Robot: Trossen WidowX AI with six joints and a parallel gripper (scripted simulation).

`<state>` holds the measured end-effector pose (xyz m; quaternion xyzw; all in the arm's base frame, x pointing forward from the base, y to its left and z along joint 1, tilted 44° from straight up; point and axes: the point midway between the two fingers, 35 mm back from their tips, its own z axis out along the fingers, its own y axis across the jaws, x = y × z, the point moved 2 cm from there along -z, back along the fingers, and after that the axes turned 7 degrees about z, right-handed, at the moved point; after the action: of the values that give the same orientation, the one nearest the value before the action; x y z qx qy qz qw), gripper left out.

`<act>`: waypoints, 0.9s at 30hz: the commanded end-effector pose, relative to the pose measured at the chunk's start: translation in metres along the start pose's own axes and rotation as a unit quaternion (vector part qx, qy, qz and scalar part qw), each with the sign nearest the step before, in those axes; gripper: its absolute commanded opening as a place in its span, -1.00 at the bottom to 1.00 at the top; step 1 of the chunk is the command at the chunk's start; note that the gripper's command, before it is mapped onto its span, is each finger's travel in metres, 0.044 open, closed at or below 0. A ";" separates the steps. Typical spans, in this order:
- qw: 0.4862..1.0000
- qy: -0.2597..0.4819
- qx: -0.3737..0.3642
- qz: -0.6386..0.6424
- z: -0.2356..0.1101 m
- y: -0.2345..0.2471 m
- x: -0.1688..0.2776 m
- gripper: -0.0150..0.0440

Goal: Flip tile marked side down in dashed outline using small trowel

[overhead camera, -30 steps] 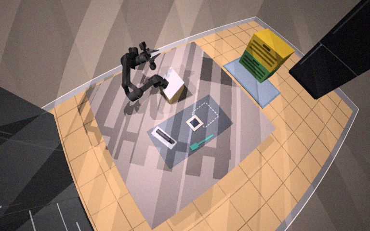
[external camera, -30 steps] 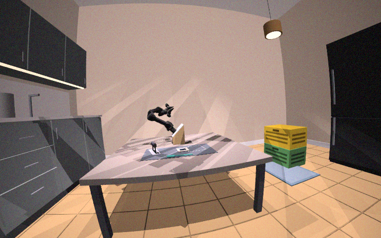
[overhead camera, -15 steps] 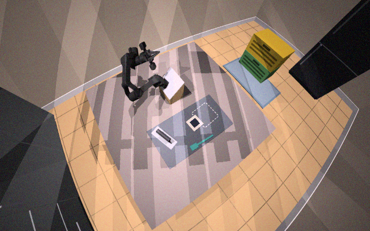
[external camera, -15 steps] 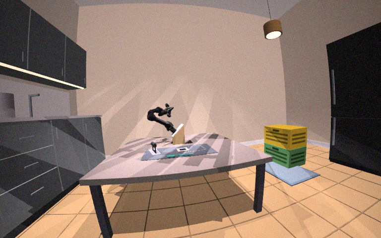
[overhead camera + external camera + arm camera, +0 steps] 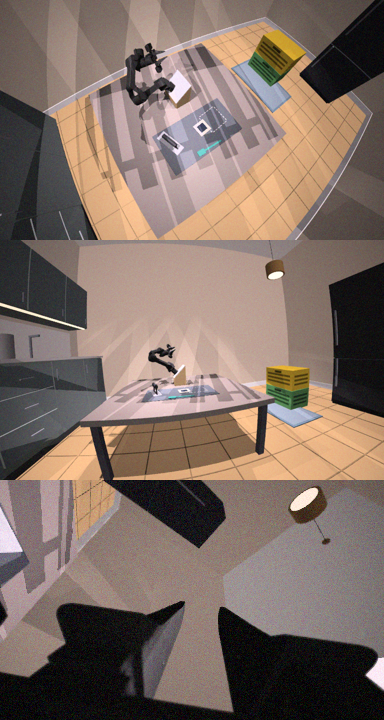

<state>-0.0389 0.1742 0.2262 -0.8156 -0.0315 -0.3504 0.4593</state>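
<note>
Kitchen floor tiles ring your table [image 5: 118, 412], and everything for the job lies on the grey mat [image 5: 169, 164] near its middle. Your gripper [image 5: 161, 55] is raised high at the table's back edge, pointing out at the wall and ceiling, partly open with only air between the jaws; it has hold of nothing. That pose keeps the arm well apart from the work, so the task looks not yet begun.

A dark tool [image 5: 208, 148] on a white pad lies at the mat's left end, its dark part raised above the white, though it is too small to tell what it is. That leaves the raised part free for a grasp from above. The tile [image 5: 202, 127] sits just beside the outline's corner, outside it or at most touching the line, with its dark marked side up. From there a flip toward the outline should land it inside.

Watch the wedge block [image 5: 180, 89] standing next to the arm's lower links; your reach toward the mat has to pass over or beside it. A separate teal tool lies at the mat's near edge. Crates [image 5: 276, 58] and fridge [image 5: 358, 339] are well apart.
</note>
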 end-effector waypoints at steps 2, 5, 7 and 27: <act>0.998 0.031 -0.046 0.031 0.013 0.000 0.007 0.42; 0.994 0.057 -0.081 0.056 0.024 0.000 0.014 0.42; 0.989 0.076 -0.103 0.073 0.032 0.001 0.019 0.42; 0.882 0.272 -0.282 0.262 0.099 0.034 0.096 0.42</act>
<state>0.0814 0.2058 0.2269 -0.7813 0.3586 -0.4185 0.2930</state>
